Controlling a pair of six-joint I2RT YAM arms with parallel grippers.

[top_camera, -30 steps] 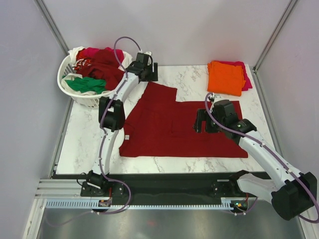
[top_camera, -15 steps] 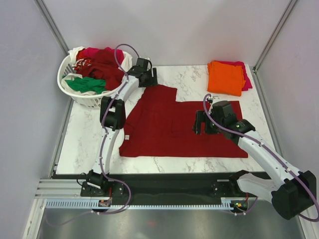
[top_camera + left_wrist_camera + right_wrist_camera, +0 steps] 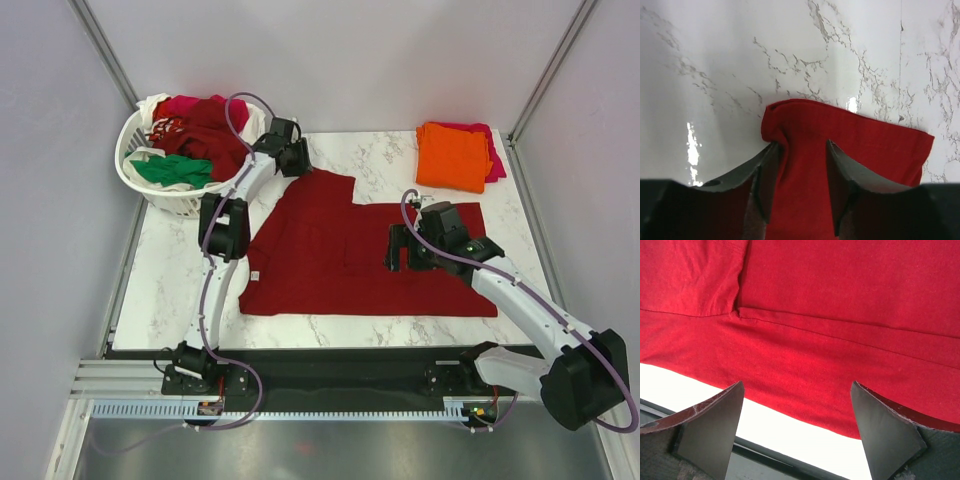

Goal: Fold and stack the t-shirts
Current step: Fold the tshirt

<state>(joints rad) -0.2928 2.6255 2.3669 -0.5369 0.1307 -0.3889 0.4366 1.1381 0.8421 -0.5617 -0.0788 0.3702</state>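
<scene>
1. Far left, the white lattice basket (image 3: 165, 203) stands at the back-left corner of the marble table (image 3: 170, 280). It holds a heap of shirts: a green shirt (image 3: 172, 170) in front, a crumpled dark red shirt (image 3: 210, 125) behind it, and a pink shirt (image 3: 185, 103) and white cloth (image 3: 155, 103) at the back.
2. Just right of the basket, my left gripper (image 3: 293, 158) (image 3: 801, 145) is down at the table, at the far sleeve of the dark red t-shirt (image 3: 340, 250) (image 3: 840, 135) (image 3: 840, 300). My jaws there stand part-way apart, one finger on each side of the sleeve's corner. The cloth puckers up against one finger.
3. The dark red t-shirt lies spread flat across the middle of the table, with that one sleeve reaching toward the far edge.
4. My right gripper (image 3: 400, 250) (image 3: 797, 387) hangs low over the shirt's right half. Its jaws are wide apart and grip nothing, with only the red cloth and its edge beneath them.
5. Far right, at the back corner, a folded orange t-shirt (image 3: 450, 155) lies on a folded magenta t-shirt (image 3: 494, 160), whose edge shows at the right.
</scene>
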